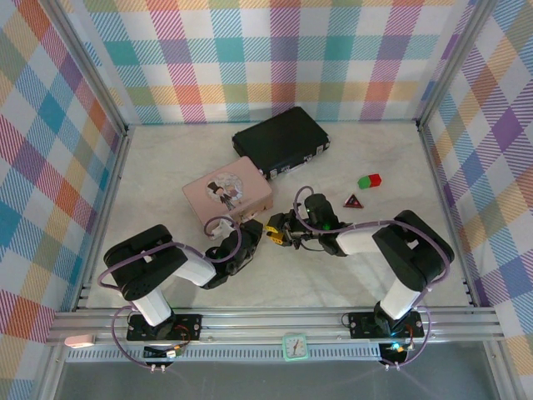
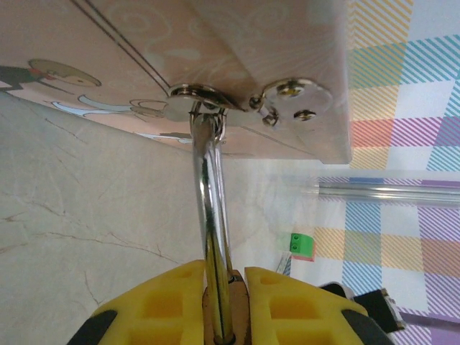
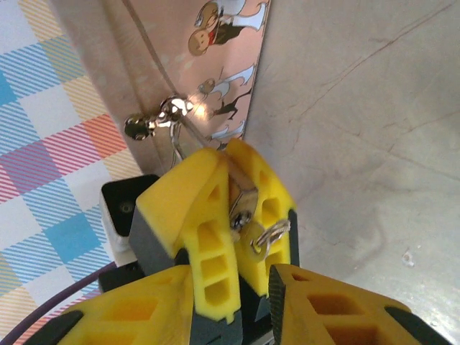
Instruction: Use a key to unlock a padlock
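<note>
The padlock (image 2: 210,205) hangs by its silver shackle from the hasp (image 2: 205,95) of the pink box (image 2: 251,43). My left gripper (image 2: 224,273) is shut on its brass body. In the right wrist view, the same yellow fingers (image 3: 188,208) clamp the padlock (image 3: 243,192). The key (image 3: 254,240), with a small silver ring, sticks out of the padlock's underside. My right gripper (image 3: 230,279) stands open just below the key, its pads clear of it. From above, the left gripper (image 1: 246,236) and right gripper (image 1: 275,231) meet at the front corner of the pink box (image 1: 226,190).
A black case (image 1: 281,142) lies behind the pink box. A green-and-red block (image 1: 369,180) and a red triangle piece (image 1: 353,201) sit to the right. Checked walls enclose the marble table (image 1: 166,167). A small clock (image 1: 295,346) sits on the front rail.
</note>
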Motion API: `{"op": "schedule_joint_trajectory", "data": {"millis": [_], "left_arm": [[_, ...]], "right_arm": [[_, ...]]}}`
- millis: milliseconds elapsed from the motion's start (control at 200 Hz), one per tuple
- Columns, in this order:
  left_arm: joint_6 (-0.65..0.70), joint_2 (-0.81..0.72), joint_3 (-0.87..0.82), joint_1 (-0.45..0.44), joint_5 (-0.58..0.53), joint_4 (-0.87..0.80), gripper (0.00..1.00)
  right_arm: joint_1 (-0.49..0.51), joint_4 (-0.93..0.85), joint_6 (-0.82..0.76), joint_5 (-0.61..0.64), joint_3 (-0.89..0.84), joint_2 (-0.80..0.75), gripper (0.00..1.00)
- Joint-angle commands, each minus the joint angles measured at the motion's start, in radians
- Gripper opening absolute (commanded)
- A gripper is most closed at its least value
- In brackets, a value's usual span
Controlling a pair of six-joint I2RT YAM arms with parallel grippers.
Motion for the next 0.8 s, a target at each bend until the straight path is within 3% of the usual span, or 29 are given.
{"op": "schedule_joint_trajectory", "data": {"millis": [0,160,640,795], "left_arm": [[-0.013,-0.006,0.03,-0.001,0.007,0.061,0.0],[-0.044,0.0,0.026,0.0,0.014,0.081,0.0],[-0.119,0.021,0.013,0.004,0.027,0.123,0.0],[-0.119,0.027,0.02,0.004,0.038,0.127,0.0]], "right_arm": [[0.005,0.058,-0.005,0.018,0.0,0.015,0.32],[0.007,0.066,-0.012,0.025,0.001,0.035,0.26],[0.01,0.318,0.016,0.047,-0.072,0.097,0.22],[0.02,0.345,0.023,0.044,-0.06,0.112,0.12]]}}
